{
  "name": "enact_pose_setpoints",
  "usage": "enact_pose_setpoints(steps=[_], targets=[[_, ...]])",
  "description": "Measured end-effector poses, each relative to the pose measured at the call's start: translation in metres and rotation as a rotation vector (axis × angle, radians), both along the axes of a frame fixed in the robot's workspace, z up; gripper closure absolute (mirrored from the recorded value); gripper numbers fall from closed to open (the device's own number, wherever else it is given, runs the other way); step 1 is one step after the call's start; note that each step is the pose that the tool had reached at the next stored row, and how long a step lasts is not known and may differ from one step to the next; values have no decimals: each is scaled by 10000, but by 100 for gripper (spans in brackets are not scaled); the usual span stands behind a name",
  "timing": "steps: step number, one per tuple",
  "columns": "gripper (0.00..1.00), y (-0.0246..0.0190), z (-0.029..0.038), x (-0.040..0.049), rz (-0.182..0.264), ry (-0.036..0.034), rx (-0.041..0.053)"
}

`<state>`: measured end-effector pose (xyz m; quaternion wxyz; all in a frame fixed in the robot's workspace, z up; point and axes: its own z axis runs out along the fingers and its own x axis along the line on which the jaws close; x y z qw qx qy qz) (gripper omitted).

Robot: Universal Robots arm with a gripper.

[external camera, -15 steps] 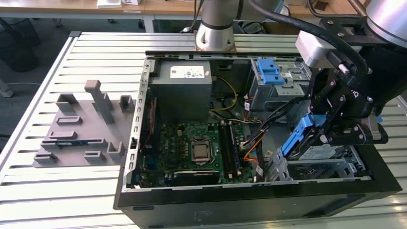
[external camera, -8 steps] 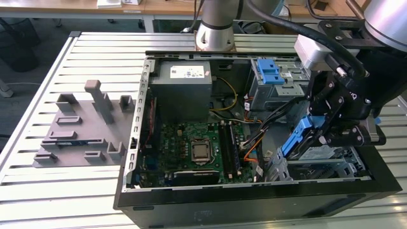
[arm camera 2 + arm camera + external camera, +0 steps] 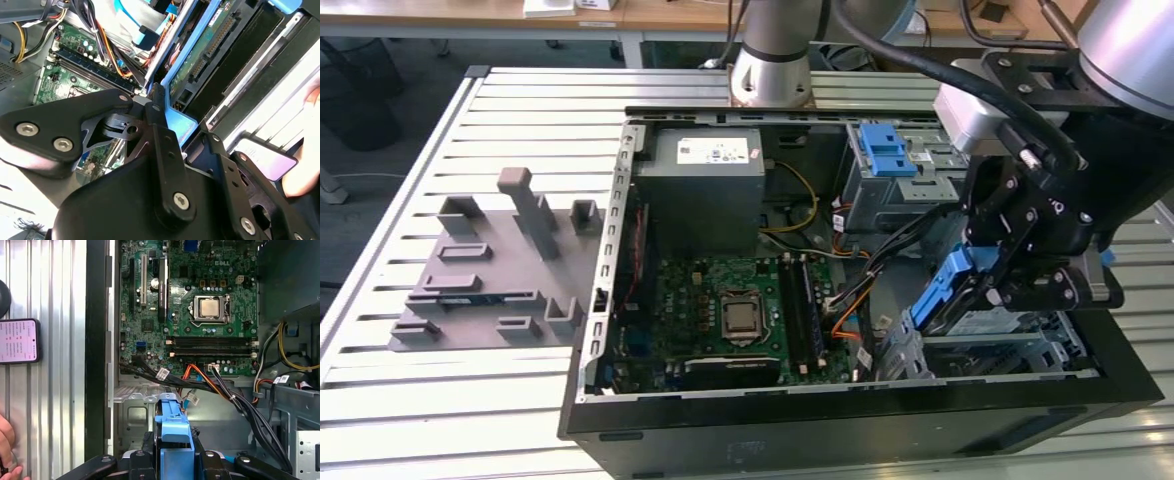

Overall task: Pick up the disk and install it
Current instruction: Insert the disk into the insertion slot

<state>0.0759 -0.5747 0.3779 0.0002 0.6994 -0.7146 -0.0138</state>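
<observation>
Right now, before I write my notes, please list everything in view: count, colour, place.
case: one, black, open, on the table
table: one, pale slatted metal, under the case
fixture: one, grey, on the table, exterior view's left of the case
motherboard: one, green, case floor
power supply: one, grey, white sticker, inside the case near the arm's base
drive cage: one, metal, blue tabs, exterior view's right of the power supply
cables: several, black, orange, yellow, inside the case
phone: one, dark-edged, outside the case
disk: one, silver, blue rails, in the gripper
hand: one, a person's, near the phone
arm: one, silver-grey, on the table
gripper: one, black, shut on the disk
</observation>
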Motion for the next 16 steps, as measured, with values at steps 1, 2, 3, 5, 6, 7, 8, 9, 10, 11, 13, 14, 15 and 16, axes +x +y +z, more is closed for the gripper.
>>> enact_pose_setpoints(steps=[1, 2, 3, 5, 6, 7, 8, 9, 10, 11, 13, 14, 15, 16], targets=[[64, 0, -6, 0, 0, 0, -1], [64, 0, -13, 0, 0, 0, 0], [64, 0, -20, 0, 0, 0, 0], [64, 0, -28, 0, 0, 0, -2], [64, 0, -29, 0, 0, -1, -5], [63, 0, -29, 0, 0, 0, -7], [63, 0, -29, 0, 0, 0, -6], [56, 0, -30, 0, 0, 0, -5], [56, 0, -30, 0, 0, 0, -6], [56, 0, -30, 0, 0, 0, -4], [56, 0, -36, 0, 0, 0, -4], [58, 0, -43, 0, 0, 0, -3], [58, 0, -51, 0, 0, 0, -5], [64, 0, -63, 0, 1, 0, -3]])
